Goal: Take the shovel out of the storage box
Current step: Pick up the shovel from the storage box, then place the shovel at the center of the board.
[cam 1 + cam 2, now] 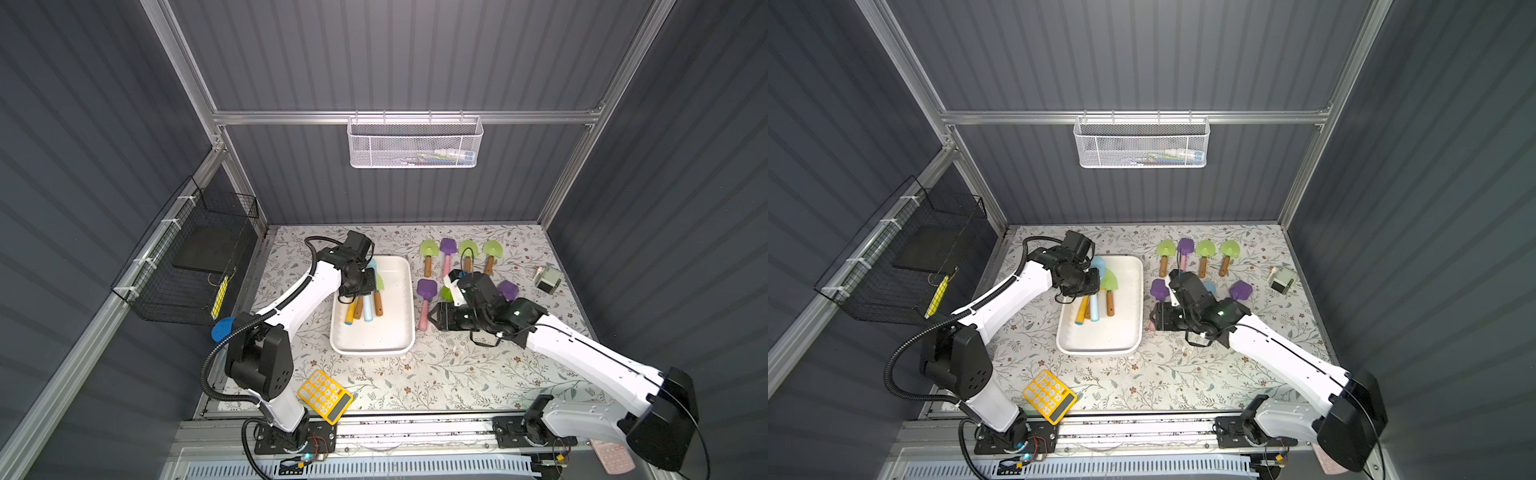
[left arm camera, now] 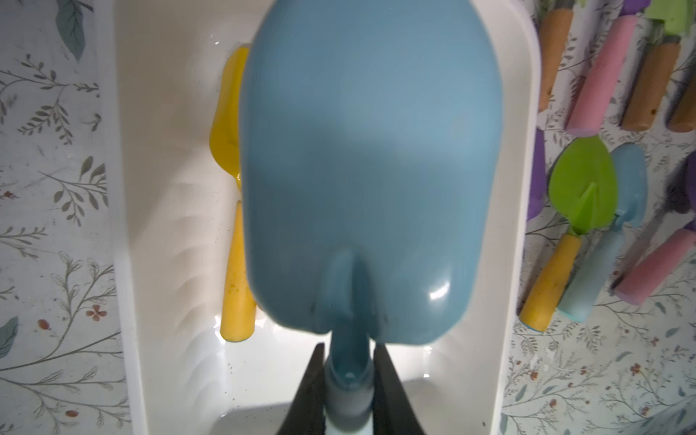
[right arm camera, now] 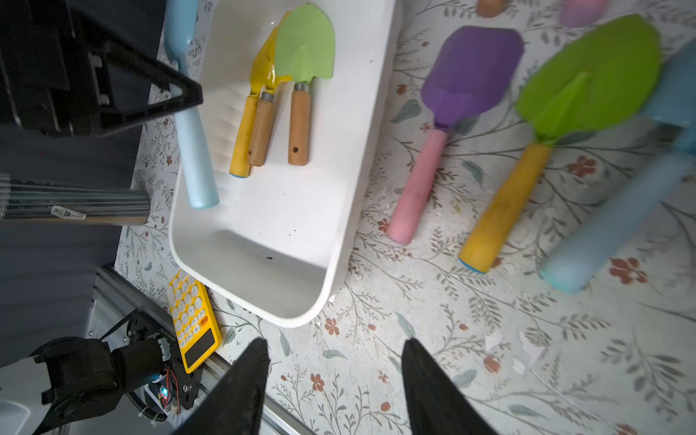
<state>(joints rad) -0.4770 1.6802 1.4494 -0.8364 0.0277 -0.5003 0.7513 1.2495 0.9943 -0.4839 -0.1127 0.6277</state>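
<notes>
Bright overhead light (wrist views mostly sharp)

We see a floral-covered table carrying the white storage box, loose toy shovels beside it, a yellow calculator and a small grey device.

A floral-patterned cover lies over the bench. Near its front edge, left of middle, a yellow calculator lies flat and askew, keys up, with its near corner reaching past the edge. A small grey-white box sits close to the bench's right edge.

On the back wall a white mesh basket hangs from an aluminium crossbar; its contents are too blurred to name. A black wire basket is fastened to the left side rail with white ties and holds a dark flat slab and a yellow strip.
</notes>
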